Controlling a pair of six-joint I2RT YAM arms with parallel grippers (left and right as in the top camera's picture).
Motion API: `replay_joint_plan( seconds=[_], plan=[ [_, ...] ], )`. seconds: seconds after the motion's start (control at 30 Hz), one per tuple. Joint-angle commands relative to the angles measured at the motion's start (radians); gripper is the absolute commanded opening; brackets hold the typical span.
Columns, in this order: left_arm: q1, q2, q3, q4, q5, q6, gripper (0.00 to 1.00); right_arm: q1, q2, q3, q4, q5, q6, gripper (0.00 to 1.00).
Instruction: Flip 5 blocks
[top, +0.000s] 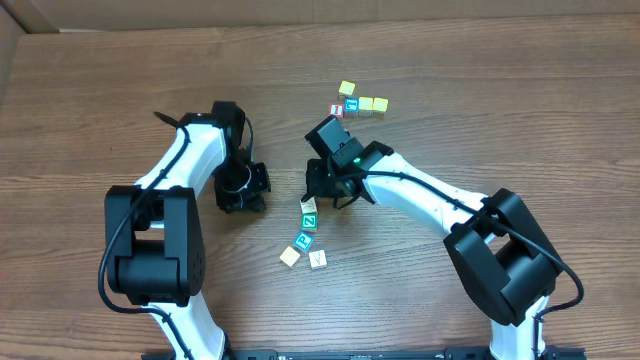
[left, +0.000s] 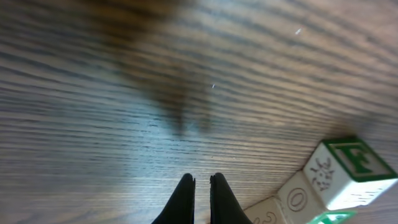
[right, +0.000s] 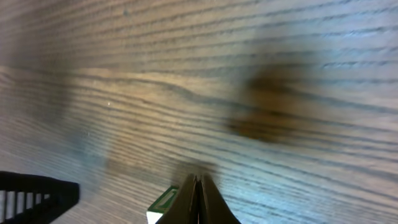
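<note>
Tabletop (top: 80, 120): brown wood grain.
My right pincer (right: 198, 182): pressed together just beside green block (right: 163, 202); I judge, to tip it.
My left pincer (left: 200, 182): pressed together, empty, left of it.

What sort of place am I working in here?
Likely a lab-style tabletop rig: a wood-grain table, a left arm and right arm based at its near edge, and small letter blocks scattered on it.
</note>
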Motion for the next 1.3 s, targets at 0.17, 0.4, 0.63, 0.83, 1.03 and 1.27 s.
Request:
replay_joint_plan(
  seconds=[0.17, 0.4, 0.63, 0.83, 1.03, 1.27],
  plan=[
    [-0.015, 0.005, -0.083, 0.071, 0.132, 0.023, 0.04, 0.011, 0.02, 0.018, 0.009, 0.01, -0.008, 0.04],
    [-0.037, 0.005, -0.083, 0.083, 0.157, 0.026, 0.04, 0.014, 0.043, 0.018, 0.009, -0.044, -0.008, 0.04],
    [-0.072, 0.005, -0.083, 0.097, 0.208, 0.03, 0.04, 0.014, 0.043, 0.018, -0.011, -0.068, -0.008, 0.04],
    [-0.078, 0.005, -0.083, 0.097, 0.208, 0.03, 0.04, 0.014, 0.043, 0.018, -0.033, -0.07, -0.008, 0.04],
    [-0.078, 0.005, -0.083, 0.097, 0.204, 0.03, 0.04, 0.004, 0.042, 0.021, -0.029, -0.069, -0.008, 0.04],
    [-0.079, 0.005, -0.083, 0.145, 0.19, 0.03, 0.04, -0.021, 0.008, 0.051, -0.092, -0.069, -0.008, 0.04]
  ],
)
